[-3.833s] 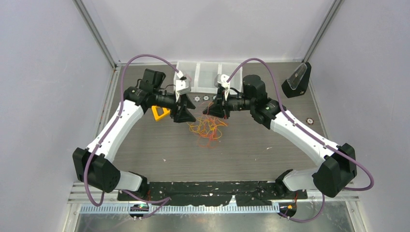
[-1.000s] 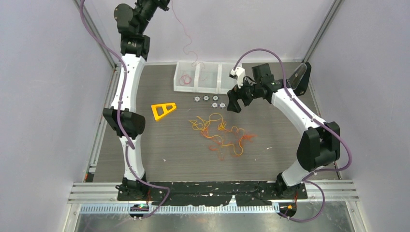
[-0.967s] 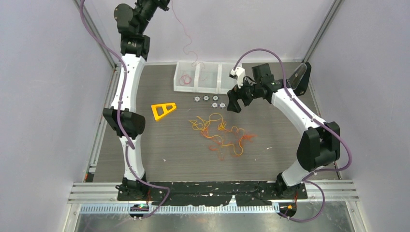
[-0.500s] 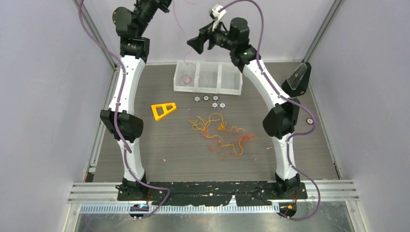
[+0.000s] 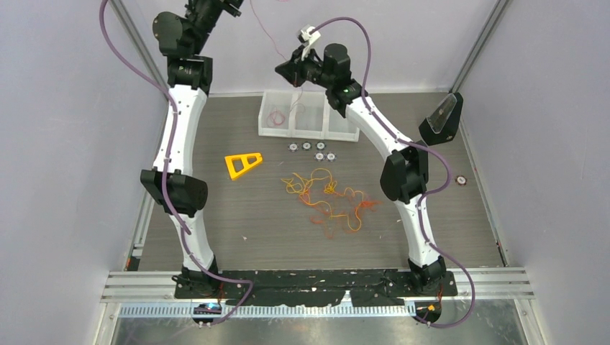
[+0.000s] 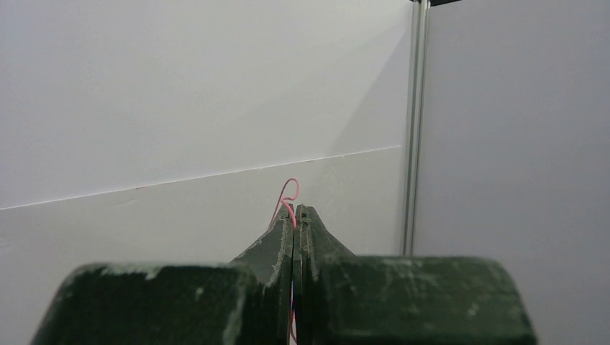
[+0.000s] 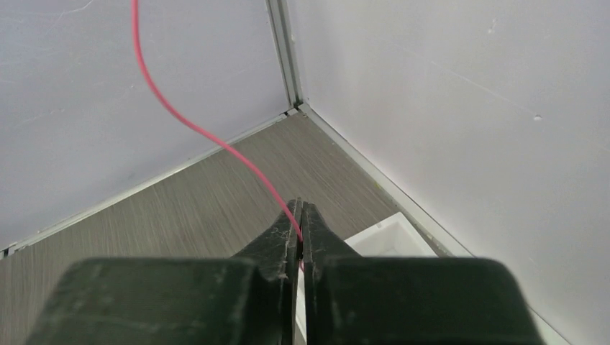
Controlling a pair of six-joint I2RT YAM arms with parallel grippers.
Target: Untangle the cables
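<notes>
Grey wood-grain surface (image 5: pixel 237 215) boxed in by pale lilac walls. Near its middle, lying loose, a tangle of yellow and orange cables (image 5: pixel 327 198), touched by neither arm. High over the far edge, left end effector (image 6: pixel 295 219) pressed shut on a red cable (image 7: pixel 188 127), a short loop poking past the tips. Lower on the same strand, right end effector (image 7: pixel 300 215) pinched tight on it, just above the clear bins (image 5: pixel 309 115), free tail reaching down to them. Left of the tangle, well apart, a yellow triangular frame (image 5: pixel 242 164); between bins and tangle, small round discs (image 5: pixel 311 149).
</notes>
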